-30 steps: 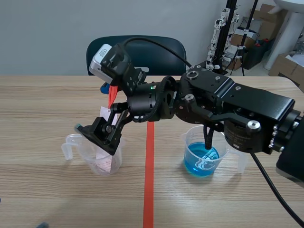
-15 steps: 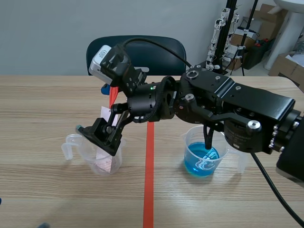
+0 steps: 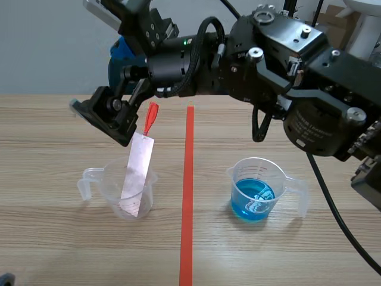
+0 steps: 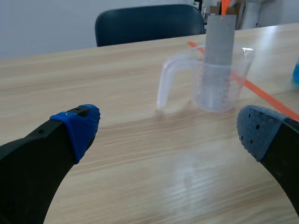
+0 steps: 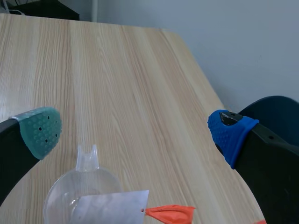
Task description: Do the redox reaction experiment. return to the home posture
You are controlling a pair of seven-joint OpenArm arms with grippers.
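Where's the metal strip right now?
In the scene view the metal strip stands tilted inside the clear cup, left of the red tape line; the cup of blue liquid sits right of it.

Pretty sure this is a robotics lab doing some bench chemistry

Plain wooden table (image 3: 59, 250) with an orange-red tape line (image 3: 187, 226) running down the middle, and a big black robot arm (image 3: 309, 77) hanging over it. On the table there's a plastic beaker of blue liquid (image 3: 257, 190) and a clear beaker (image 3: 95, 182) with a metal strip (image 3: 136, 176) standing in it. Behind that it's just a bare grey-blue wall (image 3: 47, 47), a dark blue chair (image 4: 149, 23) and a cardboard box (image 3: 334, 19) in the corner.
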